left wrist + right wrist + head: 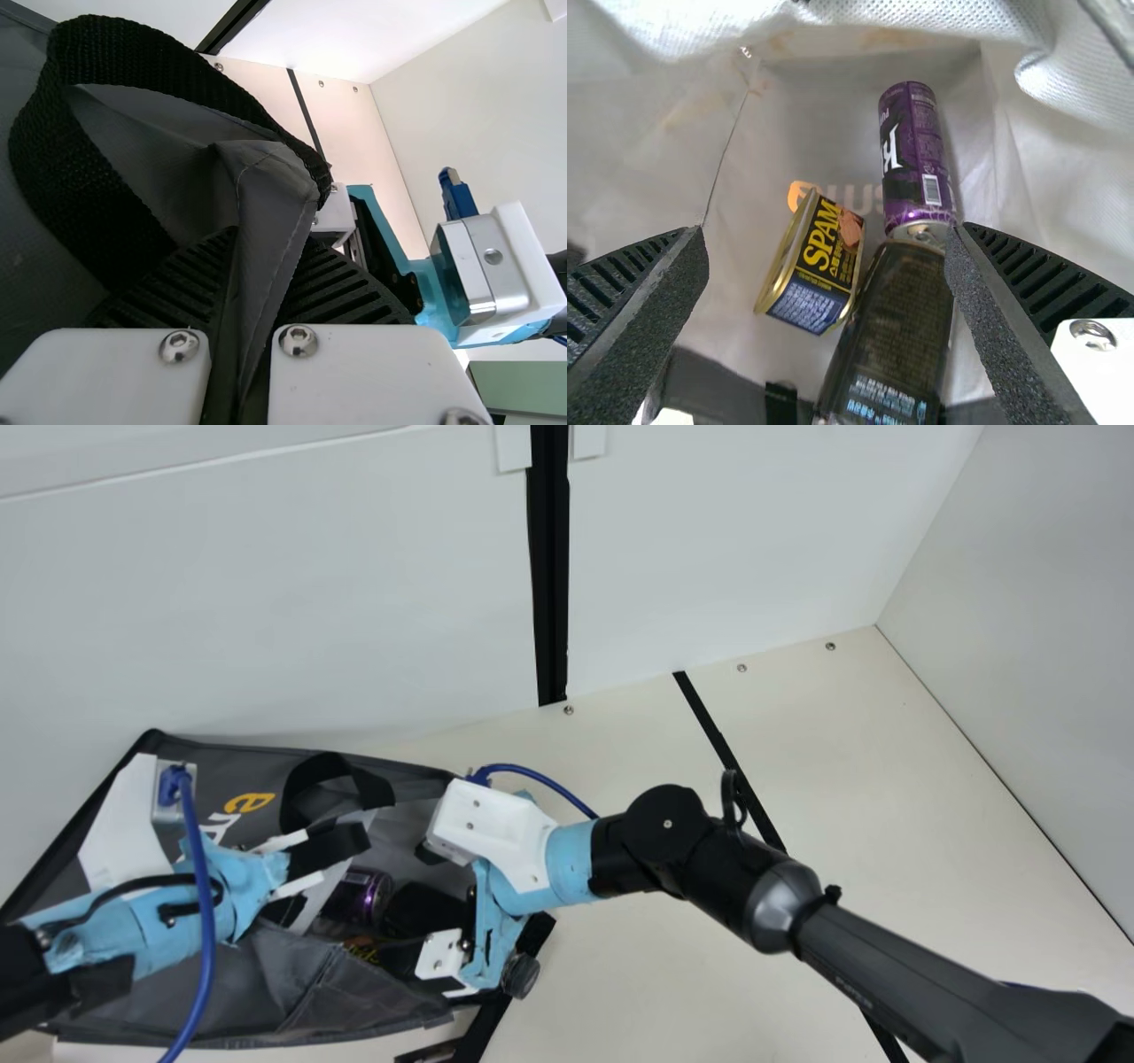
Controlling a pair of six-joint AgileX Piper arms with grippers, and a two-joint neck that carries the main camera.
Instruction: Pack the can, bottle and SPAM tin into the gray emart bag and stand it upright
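Tin (818, 263) (right wrist view) lies beside bottle (898, 323)

- Main view: soft, even light over the pale wall (266, 602) and bench (886, 779); dark shade inside the gray bag (292, 970).
- Left wrist view: wall bright, strap (84, 190) dim.
- Right wrist view: small glints on the can (917, 150) and SPAM tin (824, 257).
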